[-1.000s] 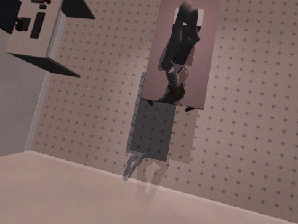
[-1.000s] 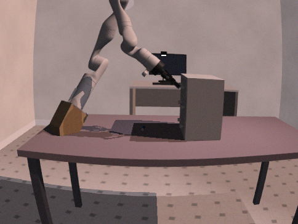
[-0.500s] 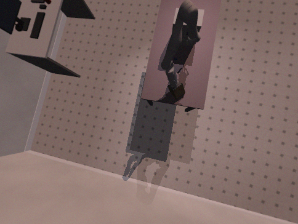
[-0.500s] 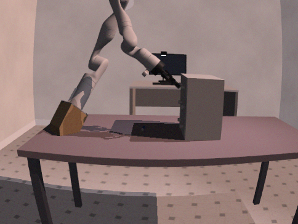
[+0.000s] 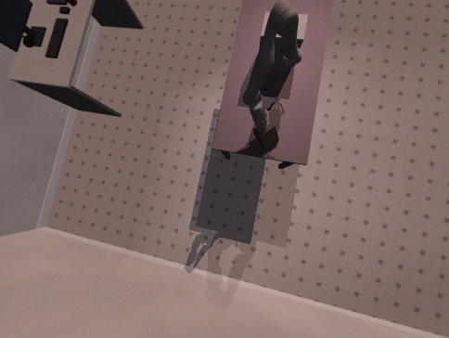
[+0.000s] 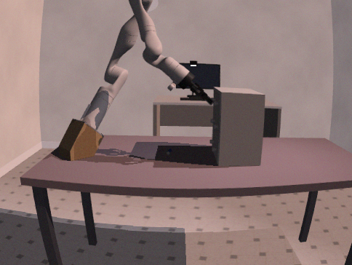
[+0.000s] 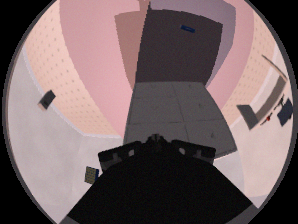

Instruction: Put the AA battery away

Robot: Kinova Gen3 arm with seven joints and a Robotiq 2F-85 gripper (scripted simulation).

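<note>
The small grey chest stands upright on the table. Its drawer fronts look flush in the wrist view, and in the exterior view only small knobs stick out. No drawer's inside shows, so the battery inside is hidden. My gripper is shut, with nothing seen between its fingers. Its tips are at the upper part of the chest's front, touching it or very close. The blue AA battery lies on the table in the chest's shadow, in front of the chest.
The arm's brown base block stands at the table's end opposite the chest. The arm arches over the table between them. A desk with a monitor stands away behind the table.
</note>
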